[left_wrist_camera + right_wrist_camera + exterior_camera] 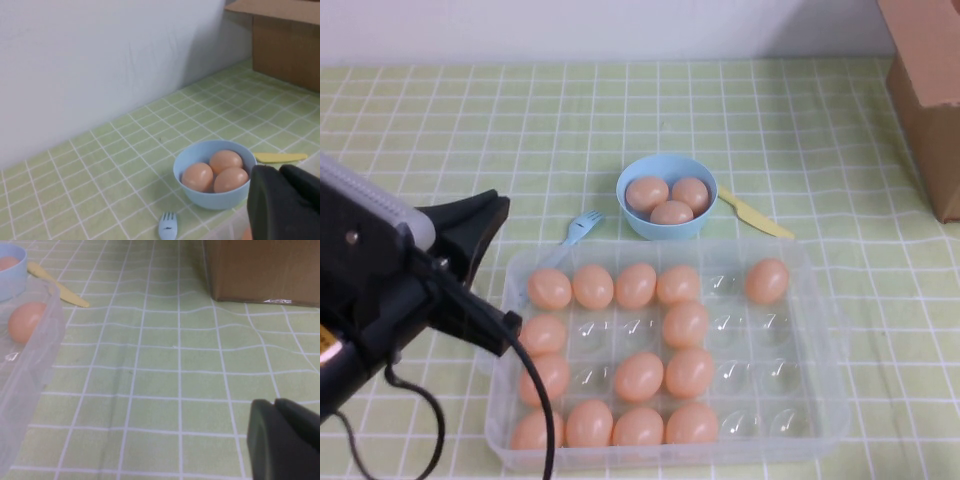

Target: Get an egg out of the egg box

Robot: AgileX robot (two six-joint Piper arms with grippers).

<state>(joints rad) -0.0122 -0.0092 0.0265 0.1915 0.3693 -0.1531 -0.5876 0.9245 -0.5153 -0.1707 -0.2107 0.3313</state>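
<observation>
So the egg box [820, 330] is the big clear plastic tray sitting at about 6 o'clock on the green checked tablecloth [450, 110], and it's roughly half full of peach-orange eggs. Most of them crowd the 9 o'clock half of the tray. One egg [766, 281] sits alone in the far row toward 1 o'clock, with bare cups all around it; the right wrist view catches that same egg through the tray wall.

Just past the tray at 12 o'clock there's a light blue bowl [632, 215] with three more eggs in it. A small blue plastic fork [582, 226] lies at the bowl's 8 o'clock side, and a yellow plastic knife [756, 216] lies at its 3 o'clock side. A brown cardboard box [930, 90] stands way off at 2 o'clock, well apart from everything else.

The left gripper [485, 215] hangs above the table at 9 o'clock, just beside the tray's far-left corner, tips aimed toward the bowl. Its black fingers look pressed together with nothing between them, and it isn't touching any egg.

The right gripper [285, 440] never shows up in the high view; in its own wrist view it's over bare tablecloth between the tray and the cardboard box. The fingers look closed against each other, empty.
</observation>
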